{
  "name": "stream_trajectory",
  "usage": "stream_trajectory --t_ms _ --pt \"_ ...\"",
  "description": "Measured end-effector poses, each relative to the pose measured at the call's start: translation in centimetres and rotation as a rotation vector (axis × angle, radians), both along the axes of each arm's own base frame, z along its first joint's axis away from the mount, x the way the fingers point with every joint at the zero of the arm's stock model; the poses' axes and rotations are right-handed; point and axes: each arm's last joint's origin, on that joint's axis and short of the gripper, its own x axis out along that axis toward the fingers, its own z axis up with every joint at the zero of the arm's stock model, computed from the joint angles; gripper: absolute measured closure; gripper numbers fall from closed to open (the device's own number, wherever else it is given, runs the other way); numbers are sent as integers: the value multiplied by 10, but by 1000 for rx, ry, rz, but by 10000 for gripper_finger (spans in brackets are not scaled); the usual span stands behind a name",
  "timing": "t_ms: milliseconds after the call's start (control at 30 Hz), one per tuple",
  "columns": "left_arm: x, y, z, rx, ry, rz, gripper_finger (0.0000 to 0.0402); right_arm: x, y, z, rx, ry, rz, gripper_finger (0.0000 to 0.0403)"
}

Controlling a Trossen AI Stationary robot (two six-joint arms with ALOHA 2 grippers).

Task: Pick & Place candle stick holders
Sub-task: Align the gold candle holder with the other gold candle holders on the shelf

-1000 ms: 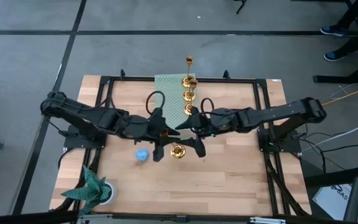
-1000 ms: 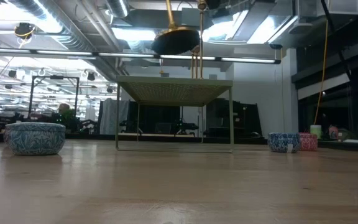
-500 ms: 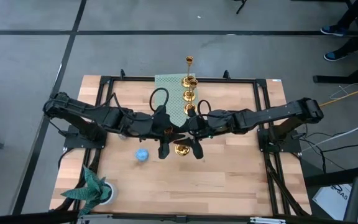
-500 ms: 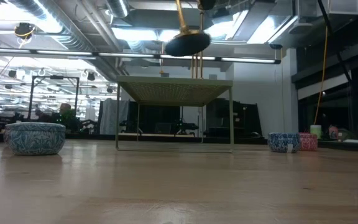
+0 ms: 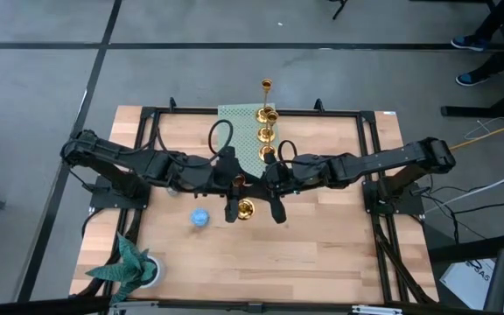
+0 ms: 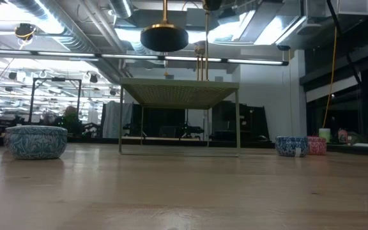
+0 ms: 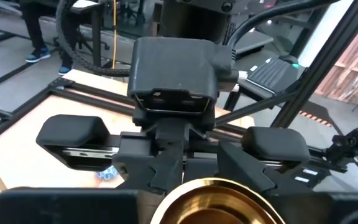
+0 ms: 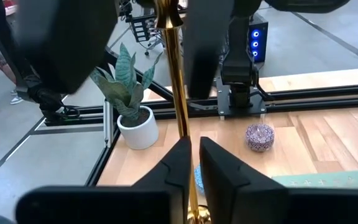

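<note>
Slippage looked the likeliest trouble. The shiny gold candle stick holder (image 5: 246, 207), with its round flared base and thin smooth stem, hung above the pale wooden counter (image 5: 322, 254). Its stem was pinched between the nearly closed fingers of the right pincer (image 8: 194, 146). Polished metal in so narrow a hold could swivel or slide out, I judged. The left pincer (image 5: 232, 208) sat just beside the cup at the top; whether it gripped anything could not be told. A careless swing might knock the other gold holders (image 5: 268, 133) on the green perforated stand (image 5: 233, 118).
</note>
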Motion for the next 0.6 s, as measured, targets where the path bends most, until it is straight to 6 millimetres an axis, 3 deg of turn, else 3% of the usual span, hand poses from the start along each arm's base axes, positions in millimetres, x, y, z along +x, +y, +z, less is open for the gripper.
stream_trajectory --t_ms 200,600 --pt "0 0 0 1 -1 4 308 0 1 1 11 -9 18 356" --pt "0 0 2 -1 -19 13 305 2 0 10 52 -97 -29 220"
